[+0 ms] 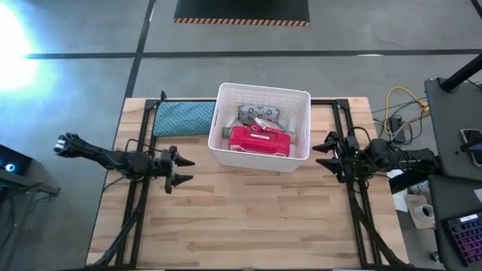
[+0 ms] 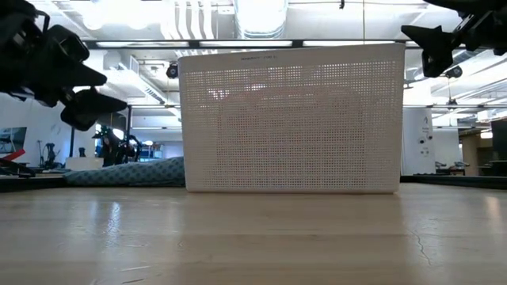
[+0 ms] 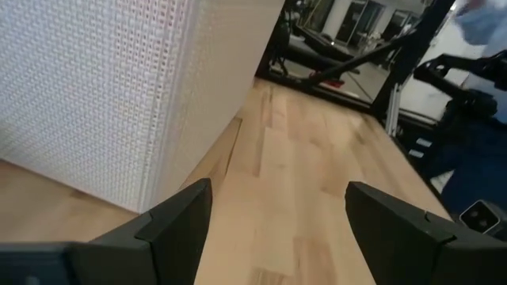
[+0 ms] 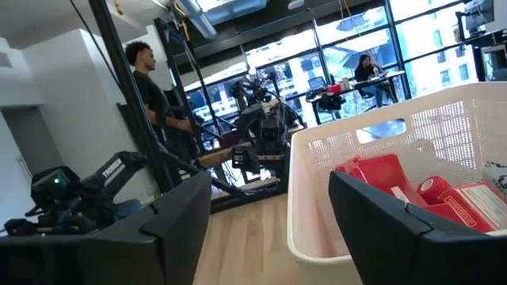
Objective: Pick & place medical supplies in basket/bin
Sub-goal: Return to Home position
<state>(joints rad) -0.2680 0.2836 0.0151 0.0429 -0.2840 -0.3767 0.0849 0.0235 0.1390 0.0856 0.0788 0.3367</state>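
Light wooden plank table [image 1: 248,218]. At left, the left gripper [image 1: 188,170] hovers, dark fingers spread, holding nothing. A teal quilted cloth [image 1: 183,118] lies just beside a white perforated plastic bin [image 1: 263,89] with rounded corners. Inside it are a glossy red case [image 1: 260,141] and what seem to be soft grey-white packs [image 1: 263,115]. At right, the right gripper [image 1: 325,154] hangs empty, fingers apart.

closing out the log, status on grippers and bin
Left gripper open, empty, left of white bin. Right gripper open, empty, at its right. Red case inside bin. Cloth beside bin's left wall.
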